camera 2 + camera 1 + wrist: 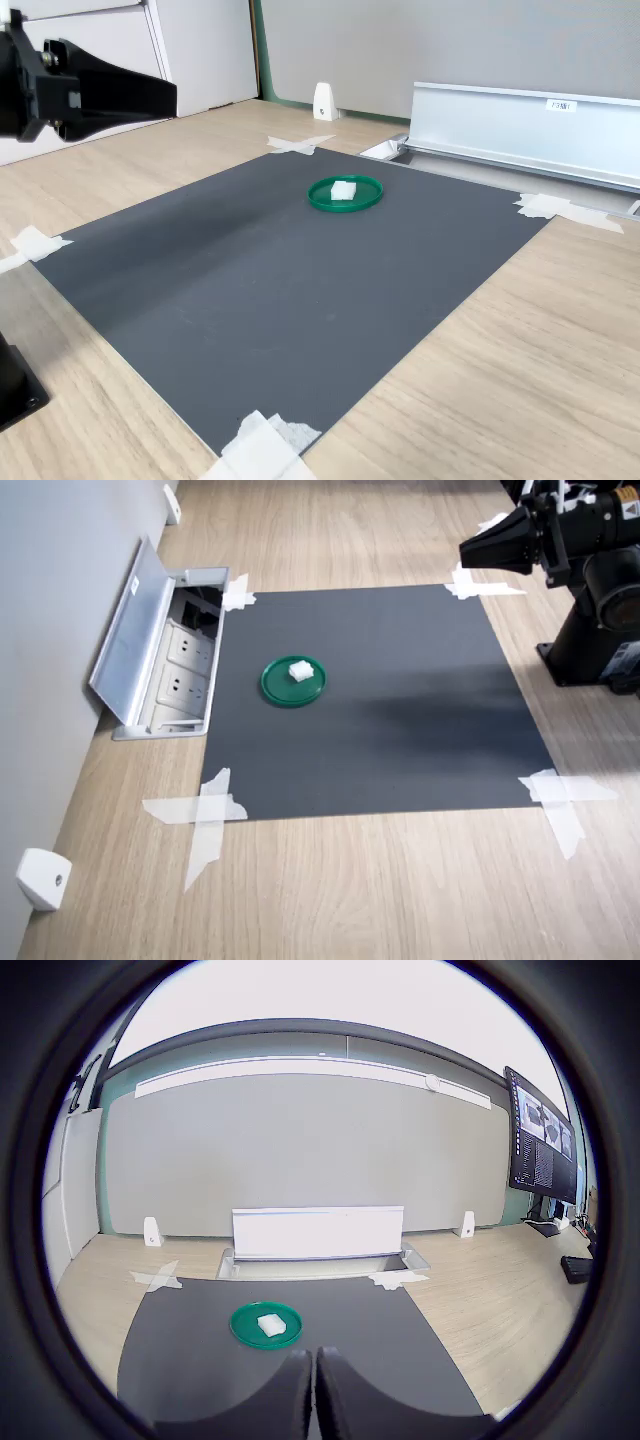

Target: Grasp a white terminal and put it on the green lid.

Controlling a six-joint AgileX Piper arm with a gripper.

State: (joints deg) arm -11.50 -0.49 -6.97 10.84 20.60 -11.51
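The tiny white blocky plastic terminal (300,670) sits on the flat round dark-green plastic lid (275,688), inside its raised rim and off-centre in both exterior views. The lid lies on the dark grey mat (400,740) taped to the wooden tabletop. The black gripper (315,1385) hangs well away from the lid, its fingers (285,1395) pressed together and holding nothing. Placement looks done. The risk left is a bump: any low sweep of the arm over the lid could knock the light terminal off the rim.
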